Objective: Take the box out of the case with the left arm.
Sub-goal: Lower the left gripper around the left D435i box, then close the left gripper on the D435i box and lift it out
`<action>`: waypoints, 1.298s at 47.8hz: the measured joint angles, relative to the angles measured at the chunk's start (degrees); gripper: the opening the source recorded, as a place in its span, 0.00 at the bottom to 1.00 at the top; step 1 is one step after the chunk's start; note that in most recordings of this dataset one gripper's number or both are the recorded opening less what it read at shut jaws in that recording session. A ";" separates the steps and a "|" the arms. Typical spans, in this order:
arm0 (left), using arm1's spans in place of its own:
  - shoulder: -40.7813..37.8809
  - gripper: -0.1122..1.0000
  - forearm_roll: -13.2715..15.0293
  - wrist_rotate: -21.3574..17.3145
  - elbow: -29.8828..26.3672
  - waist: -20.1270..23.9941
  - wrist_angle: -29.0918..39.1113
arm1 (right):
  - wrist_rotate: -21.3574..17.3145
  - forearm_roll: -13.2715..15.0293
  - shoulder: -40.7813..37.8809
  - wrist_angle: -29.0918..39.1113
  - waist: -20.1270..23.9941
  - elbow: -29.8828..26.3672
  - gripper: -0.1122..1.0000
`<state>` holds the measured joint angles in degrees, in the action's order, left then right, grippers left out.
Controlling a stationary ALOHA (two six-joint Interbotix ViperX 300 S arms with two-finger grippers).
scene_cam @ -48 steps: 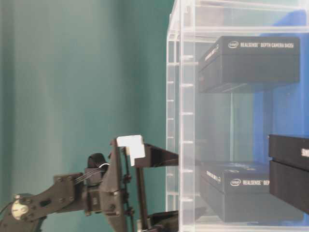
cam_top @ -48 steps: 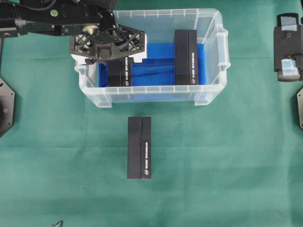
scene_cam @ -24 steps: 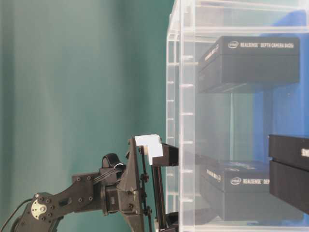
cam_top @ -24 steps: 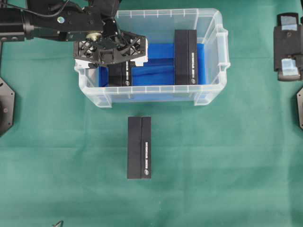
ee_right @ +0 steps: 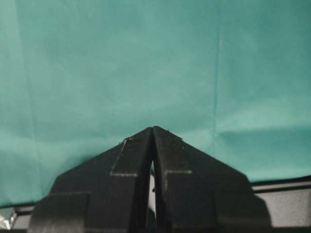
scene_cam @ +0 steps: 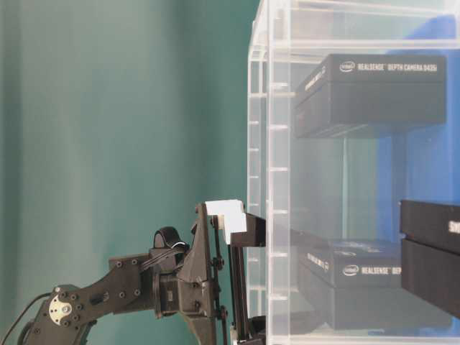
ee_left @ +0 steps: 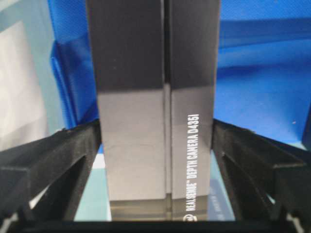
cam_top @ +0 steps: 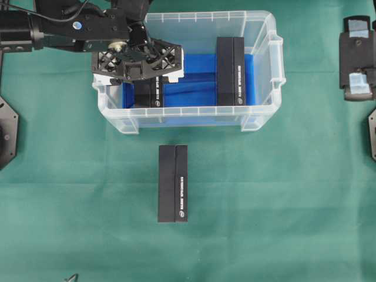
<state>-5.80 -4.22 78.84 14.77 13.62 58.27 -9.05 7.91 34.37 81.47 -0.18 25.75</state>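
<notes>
Boxes sit in three places here: one black box [cam_top: 148, 93] at the left end of the case [cam_top: 258, 114], a second box [cam_top: 231, 70] toward the case's right end, and a third box [cam_top: 173, 183] out on the green cloth [cam_top: 282, 211] in the lower middle of the overhead frame, well apart from the tub. We read the left-end box as the one to take, because the left gripper [cam_top: 138, 61] hangs right over it at the upper left of the overhead view. In the wrist view that box [ee_left: 153, 111] runs up the centre with a black finger [ee_left: 48, 160] on each side, and we see blue lining in the gaps, so the jaws stand wide, straddling the box without yet clamping it. That spread makes sense to us: the fingers need clearance to slide down both long sides. The left arm reaches in from the upper left edge, its head tipped downward over the rim. The right gripper [ee_right: 153, 133] points at bare cloth, its fingers pressed together on nothing.
</notes>
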 measured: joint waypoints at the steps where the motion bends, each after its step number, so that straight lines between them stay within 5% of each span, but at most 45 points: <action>1: 0.00 0.88 0.00 -0.18 0.00 0.00 0.09 | 0.00 0.00 -0.09 0.00 0.00 0.00 0.13; 8: 0.00 0.66 0.26 -0.53 0.00 -0.18 0.00 | 0.00 0.00 0.00 0.00 0.00 0.00 0.13; 42: 0.97 0.67 0.44 -0.18 0.44 -0.70 0.53 | 0.00 0.00 -0.09 0.00 0.00 0.00 0.13; 62: 5.10 0.66 0.70 0.62 -4.22 -0.62 8.70 | 0.00 0.00 -0.09 0.00 0.00 0.00 0.13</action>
<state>-0.70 -3.52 79.45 10.55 13.01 66.97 -9.05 7.91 34.28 81.47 -0.18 25.75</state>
